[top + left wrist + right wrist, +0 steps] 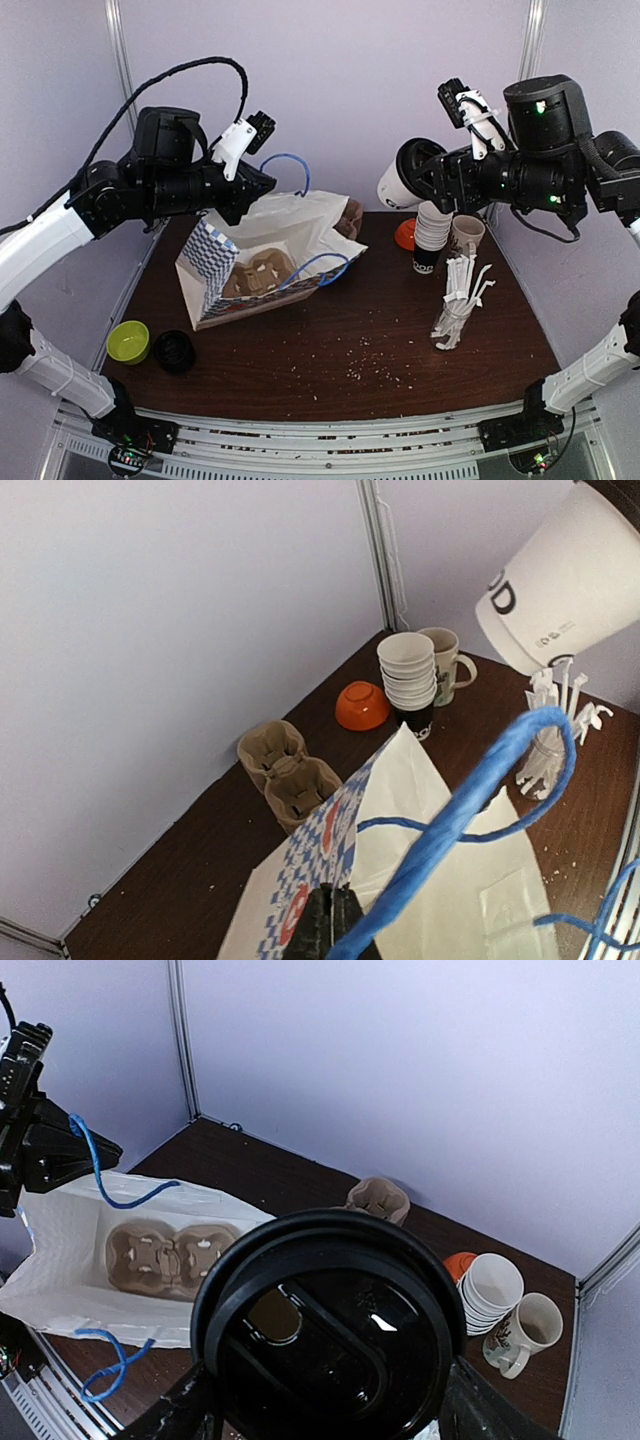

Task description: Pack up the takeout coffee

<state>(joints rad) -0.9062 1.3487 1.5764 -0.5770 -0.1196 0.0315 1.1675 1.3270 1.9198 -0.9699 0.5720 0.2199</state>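
Counts on and above the table (420,350): one lidded cup (396,188); two pulp trays, namely the first carrier tray (258,274) and the second carrier tray (350,216); one checked paper bag (215,262); one stack of empty cups (431,232); one mug (466,236); one orange bowl (404,234); one green bowl (128,341); one black round object (175,351); one glass of straws (455,322). The right gripper (330,1405) clamped the lidded cup by its sides, tilted in the air above the table's far right, apart from the bag, its dark lid (330,1320) facing the wrist. The left gripper (333,920) was pinched tight on the bag's upper rim, beside a blue handle (470,800). The first carrier tray lay inside the bag, below that gripper; the second sat on the table behind the bag
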